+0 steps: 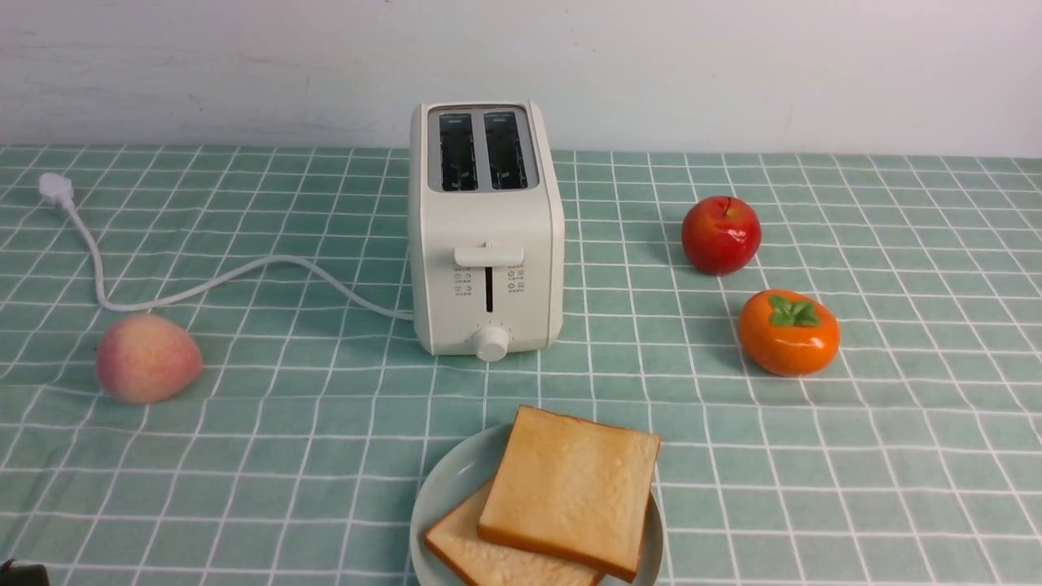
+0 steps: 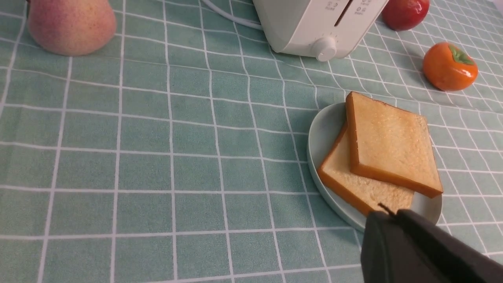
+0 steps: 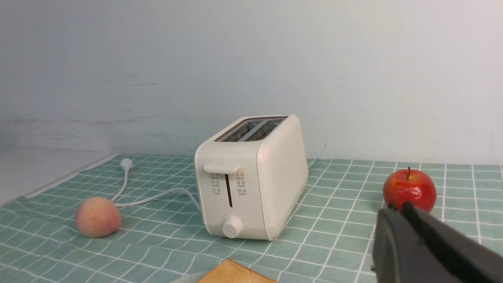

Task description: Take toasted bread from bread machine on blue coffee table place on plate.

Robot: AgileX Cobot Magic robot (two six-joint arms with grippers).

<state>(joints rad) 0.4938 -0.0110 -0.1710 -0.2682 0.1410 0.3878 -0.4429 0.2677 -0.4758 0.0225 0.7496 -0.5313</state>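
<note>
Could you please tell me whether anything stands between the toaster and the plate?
Nothing visible does. Only bare cloth lies between the toaster and the plate. The peach, apple and persimmon sit off to the sides. Both toast slices already lie on the plate, overlapping.

No writing here can be read.
The bread machine [image 1: 487,244] carries the only print: two small columns of round icons with tiny captions beneath them, one column on each side of the lever slot [image 1: 488,289] on its front face, and fine tick marks above the knob [image 1: 492,343]. All are too small to make out.
</note>
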